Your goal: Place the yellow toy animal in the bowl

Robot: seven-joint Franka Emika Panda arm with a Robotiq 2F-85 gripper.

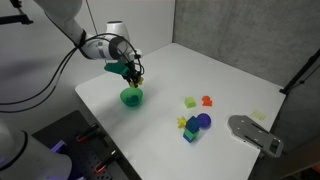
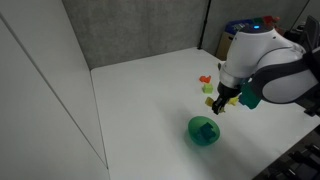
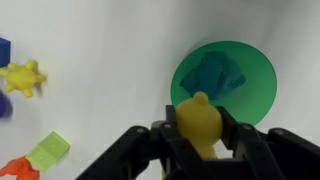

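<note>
We grip yellow toy animal (image 3: 198,118) between closed fingers of gripper (image 3: 200,140), held above table so it clears rim; green bowl (image 3: 258,75) lies at 1 o'clock in wrist view; we judge release needs small shift that way

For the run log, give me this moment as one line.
gripper: shut on yellow toy | position: over bowl rim | release: not yet

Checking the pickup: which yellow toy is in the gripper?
The yellow toy animal near the bowl, not the star-limbed yellow toy lying beside the blue block.
</note>
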